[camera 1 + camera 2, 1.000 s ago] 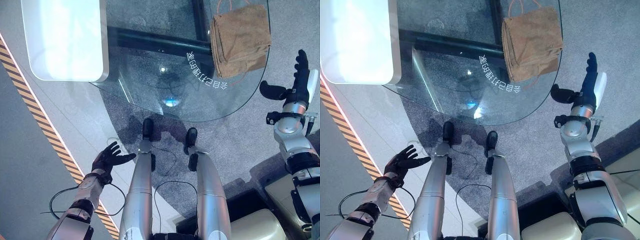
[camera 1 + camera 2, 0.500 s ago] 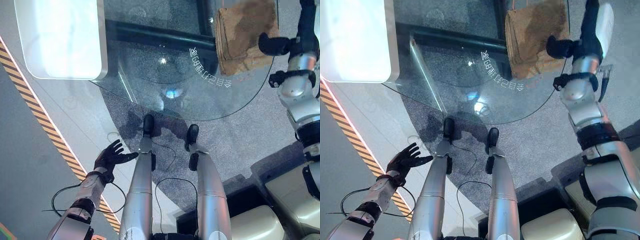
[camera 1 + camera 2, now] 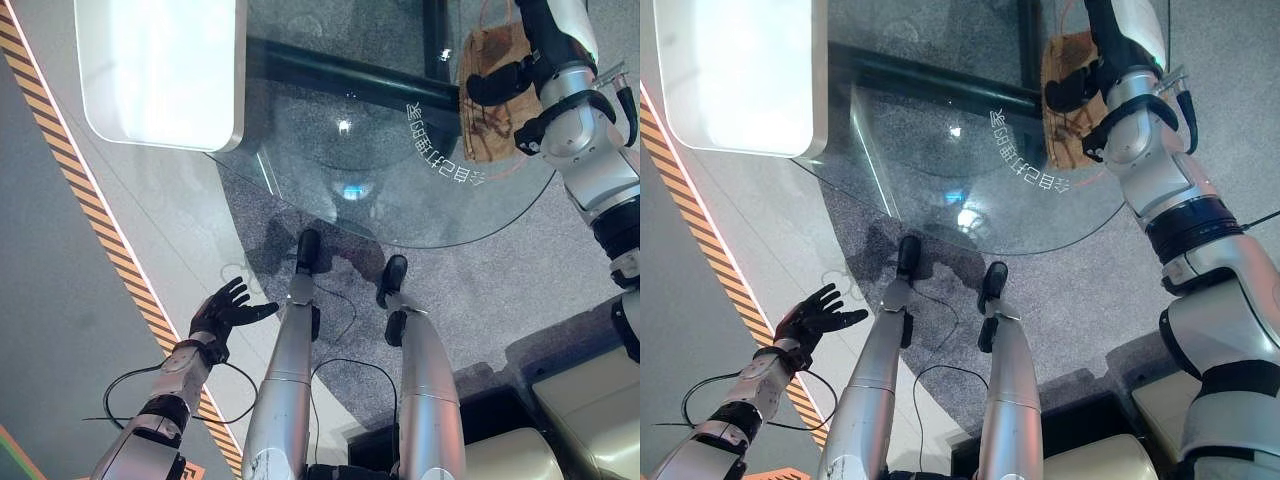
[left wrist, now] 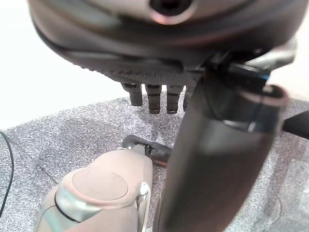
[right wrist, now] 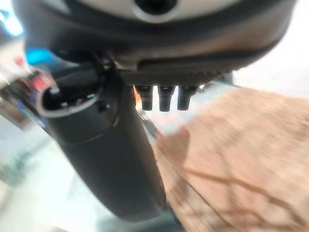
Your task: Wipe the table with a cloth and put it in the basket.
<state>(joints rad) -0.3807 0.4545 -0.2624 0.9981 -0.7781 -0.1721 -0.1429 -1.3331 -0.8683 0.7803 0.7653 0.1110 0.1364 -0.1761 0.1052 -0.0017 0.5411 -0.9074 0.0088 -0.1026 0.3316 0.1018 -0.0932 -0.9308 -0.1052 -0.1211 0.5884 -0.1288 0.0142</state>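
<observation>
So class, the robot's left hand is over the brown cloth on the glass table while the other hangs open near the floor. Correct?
Not quite: it is the right hand over the brown cloth on the glass table, as the left eye view shows. The left hand is the one hanging open near the floor.

A round glass table [image 3: 400, 215] is seen from above, its clear top showing the dark frame bar [image 3: 330, 70] and the speckled grey floor [image 3: 500, 290] beneath it. A folded brown cloth [image 3: 492, 95] is laid on the glass near the table's right edge, partly covered by the arm above it. White lettering [image 3: 440, 150] is printed on the glass just beside the cloth. A white, rounded slab [image 3: 165, 65] is seen at the table's left side; whether it rests on the glass cannot be told.
</observation>
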